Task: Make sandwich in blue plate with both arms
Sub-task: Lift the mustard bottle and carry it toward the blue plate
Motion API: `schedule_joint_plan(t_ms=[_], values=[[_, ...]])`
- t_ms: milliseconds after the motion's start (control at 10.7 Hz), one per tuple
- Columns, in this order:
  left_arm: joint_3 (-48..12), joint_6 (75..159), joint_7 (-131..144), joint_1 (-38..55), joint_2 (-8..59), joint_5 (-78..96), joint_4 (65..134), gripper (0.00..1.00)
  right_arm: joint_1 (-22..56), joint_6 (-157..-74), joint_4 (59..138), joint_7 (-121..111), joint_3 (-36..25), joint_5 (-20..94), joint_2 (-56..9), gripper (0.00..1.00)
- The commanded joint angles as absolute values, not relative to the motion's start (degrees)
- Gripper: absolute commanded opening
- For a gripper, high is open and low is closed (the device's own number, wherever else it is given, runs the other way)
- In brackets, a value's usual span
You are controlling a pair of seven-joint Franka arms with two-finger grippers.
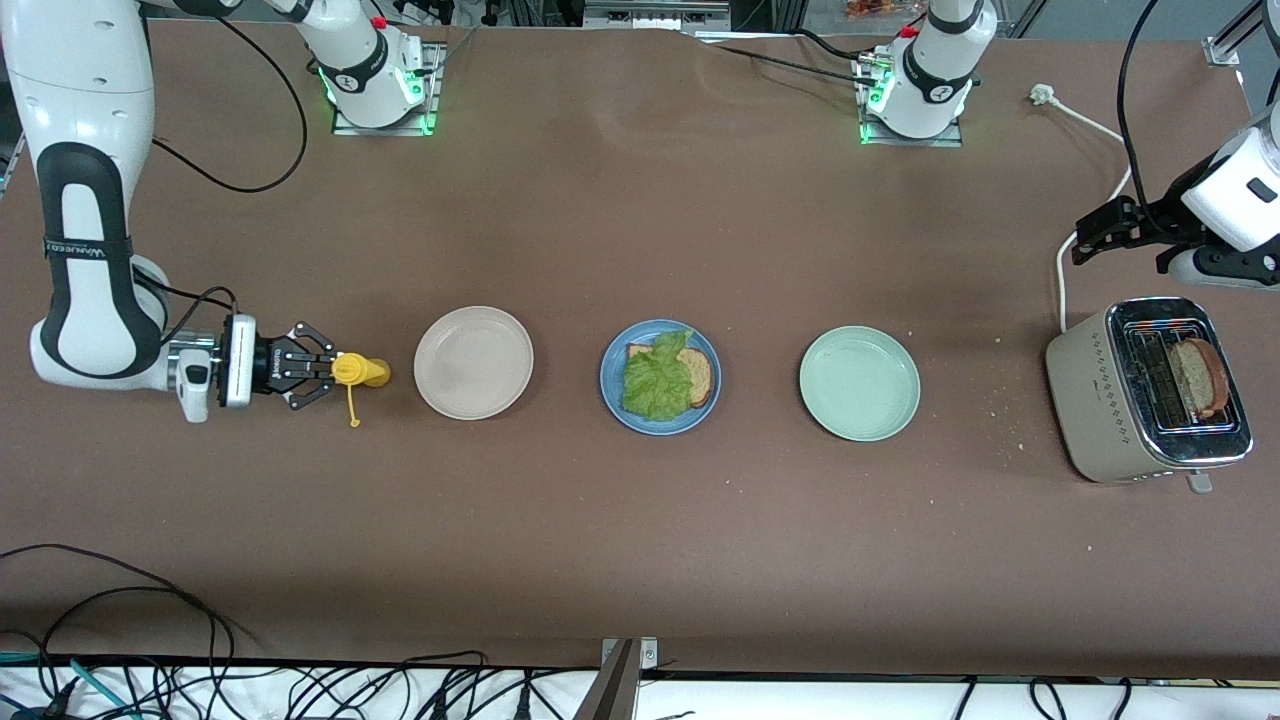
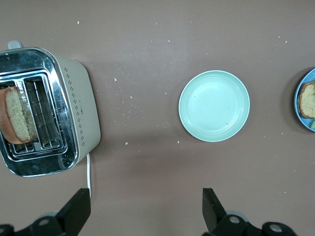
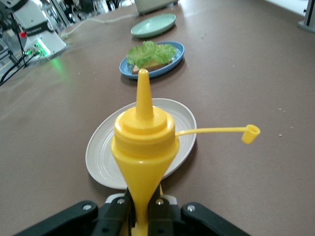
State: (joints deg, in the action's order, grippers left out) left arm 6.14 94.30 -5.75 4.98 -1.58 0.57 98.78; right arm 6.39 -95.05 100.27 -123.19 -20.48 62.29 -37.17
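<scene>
The blue plate (image 1: 612, 400) lies mid-table with a slice of brown toast (image 1: 702, 376) on it and a ruffled lettuce leaf (image 1: 655, 382) over that slice. A second slice of toast (image 1: 1200, 378) stands in the toaster (image 1: 1095, 400). My right gripper (image 1: 330, 370) is shut on a yellow squeeze bottle (image 1: 362, 371), its nozzle pointing up. In the right wrist view the yellow squeeze bottle (image 3: 144, 142) is pinched in that gripper (image 3: 144, 211), its cap (image 3: 251, 132) hanging open. My left gripper (image 2: 146, 209) hangs open and empty over bare table beside the toaster (image 2: 81, 118).
A pale green plate (image 1: 859, 383) lies between the blue plate and the toaster. The toaster's white cord (image 1: 1062, 280) runs toward the left arm's base. Crumbs are scattered round the toaster. Cables line the table edge nearest the front camera.
</scene>
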Motion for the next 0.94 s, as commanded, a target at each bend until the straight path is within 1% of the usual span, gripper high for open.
schedule_joint_plan(t_ms=[0,94,188,375,469,563,751,844], values=[[6.06,93.34,-5.98,4.83,-1.14,-0.18,97.65,1.0,9.56,-93.87,90.38,-112.18,-20.3,53.2,-37.44,0.12],[6.06,93.34,-5.98,4.83,-1.14,-0.18,97.65,1.0,11.84,-94.04,86.44,-108.93,-20.3,47.34,-37.44,0.12],[6.06,93.34,-5.98,4.83,-1.14,-0.18,97.56,1.0,13.78,-95.09,84.92,-105.59,-20.3,43.11,-37.44,0.12],[6.06,93.34,-5.98,4.83,-1.14,-0.18,97.56,1.0,19.13,-100.35,82.8,-98.39,-20.48,37.21,-37.44,0.12],[6.06,93.34,-5.98,4.83,-1.14,-0.18,97.65,1.0,21.68,-101.07,81.14,-92.35,-20.48,33.0,-37.44,0.12],[6.06,93.34,-5.98,4.83,-1.14,-0.18,97.56,1.0,24.06,-101.51,80.34,-87.24,-20.39,29.13,-37.53,0.12],[6.06,93.34,-5.98,4.83,-1.14,-0.18,97.65,1.0,30.37,-107.81,80.16,-78.09,-20.39,22.54,-37.97,0.12],[6.06,93.34,-5.98,4.75,-1.14,-0.18,97.65,1.0,33.8,-109.84,80.16,-72.48,-20.3,16.24,-37.97,0.12]])
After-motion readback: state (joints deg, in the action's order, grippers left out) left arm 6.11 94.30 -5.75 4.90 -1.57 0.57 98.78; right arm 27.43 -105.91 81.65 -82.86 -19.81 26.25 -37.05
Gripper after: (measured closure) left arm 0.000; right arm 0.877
